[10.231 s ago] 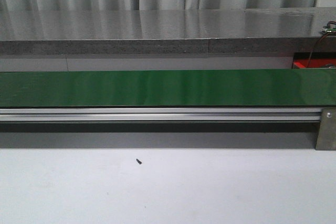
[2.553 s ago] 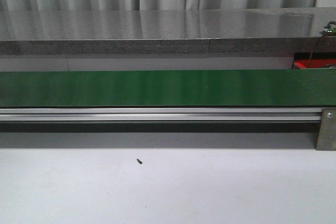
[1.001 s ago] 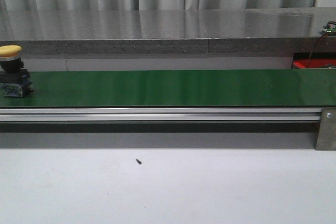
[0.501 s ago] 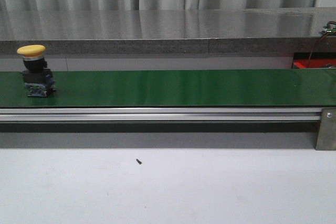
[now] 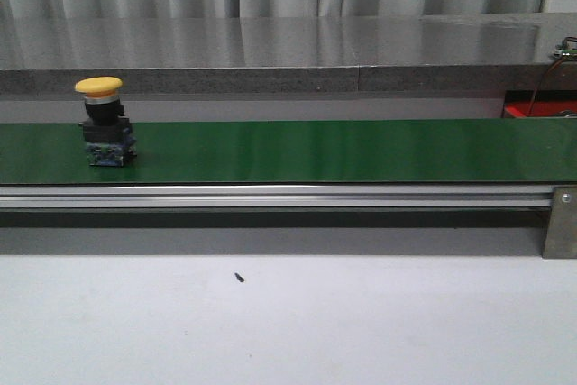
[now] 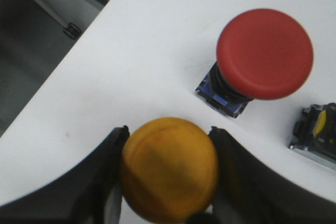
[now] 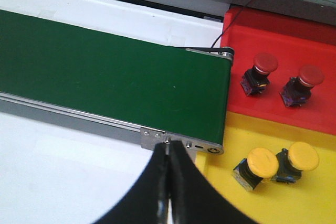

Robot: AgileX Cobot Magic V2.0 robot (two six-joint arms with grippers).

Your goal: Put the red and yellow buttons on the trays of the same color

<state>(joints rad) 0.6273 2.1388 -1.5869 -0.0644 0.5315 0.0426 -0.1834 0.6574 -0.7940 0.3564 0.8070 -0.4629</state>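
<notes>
A yellow button with a black and blue base stands upright on the green conveyor belt, near its left end. In the left wrist view my left gripper is shut on another yellow button, over a white surface beside a red button. My right gripper is shut and empty, in front of the belt's end. Past that end lie the red tray with two red buttons and the yellow tray with two yellow buttons.
A third button base with some yellow on it lies at the edge of the left wrist view. The white surface ends at an edge close to the left gripper. A grey ledge runs behind the belt, and a metal bracket stands at the right.
The yellow button came onto the belt from the left edge and has ridden to the right. Neither arm shows in the front view.
</notes>
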